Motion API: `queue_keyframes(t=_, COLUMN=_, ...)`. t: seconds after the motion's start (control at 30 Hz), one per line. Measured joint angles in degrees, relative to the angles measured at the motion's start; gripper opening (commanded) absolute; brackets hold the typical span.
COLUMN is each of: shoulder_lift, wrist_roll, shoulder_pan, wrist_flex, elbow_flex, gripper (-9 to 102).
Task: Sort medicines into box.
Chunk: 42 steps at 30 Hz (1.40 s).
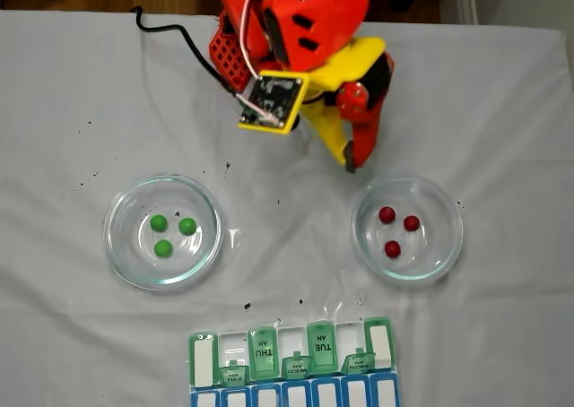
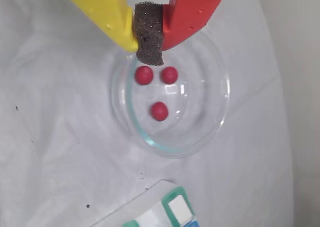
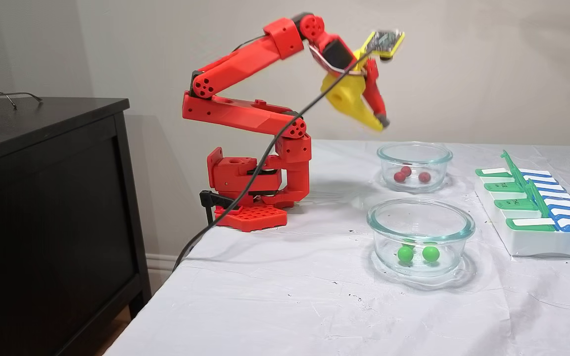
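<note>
— Green lids on the pill box [image 1: 291, 364] carry print; can you read any?
— THU and TUE stand clear in a fixed view, each with AM under it, and a smaller flipped-up lid reads WED. Those lids are translucent green plastic over white compartments, with a blue row along the near edge. It sits on the white cloth-covered surface [image 1: 72, 111], below the two dishes in that view.
— And the medicines?
— Three dark red pills [image 2: 159, 111], smooth little balls, lie in the right glass dish [image 1: 408, 230]. Three bright green pills [image 1: 170, 232] lie in the left glass dish [image 1: 163, 230]. Both dishes are round, clear and thick-walled.
— How is the arm posed?
— Its red links fold up and over, the wrist tipped downward. The gripper [image 2: 150, 49] hangs above the red-pill dish's far rim, well off the surface. One yellow and one red finger; the jaws are pressed together on a dark foam pad [image 2: 149, 32] and carry no pill.
</note>
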Motion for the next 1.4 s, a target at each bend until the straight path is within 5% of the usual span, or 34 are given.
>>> queue_keyframes(t=0.7, shoulder_lift=-28.83, wrist_roll=16.79, shoulder_pan=-9.67, wrist_flex=0.35, elbow_flex=-22.59, gripper=0)
queue_keyframes(t=1.4, shoulder_lift=-38.32, wrist_roll=26.02, shoulder_pan=-8.35, wrist_flex=-3.78, elbow_flex=-23.99, gripper=9)
